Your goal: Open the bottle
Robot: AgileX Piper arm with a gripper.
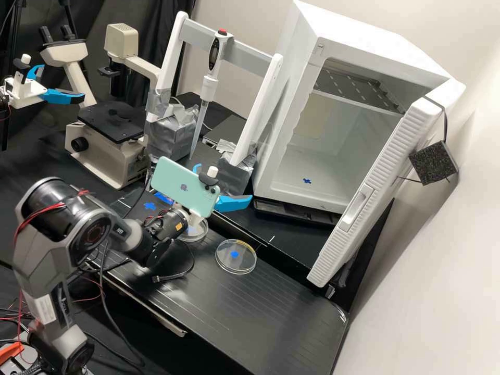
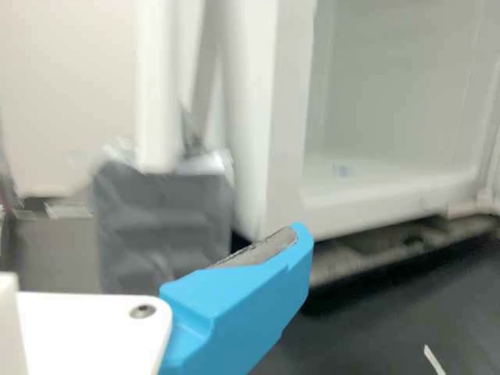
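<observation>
Lower than the claw (image 1: 224,183) (fingers apart), two clear dishes (image 1: 236,263) lie nearby.

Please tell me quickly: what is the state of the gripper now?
Gripper: open, its blue fingers set apart, with nothing seen between them.

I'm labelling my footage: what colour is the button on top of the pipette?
The button is red, best seen in the high view.

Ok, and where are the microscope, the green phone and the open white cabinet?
Microscope (image 1: 112,122): high view, on its flat black stage.
Green phone (image 1: 182,186): high view, on its back.
White cabinet (image 1: 346,138): high view, on its inside wall.
</observation>
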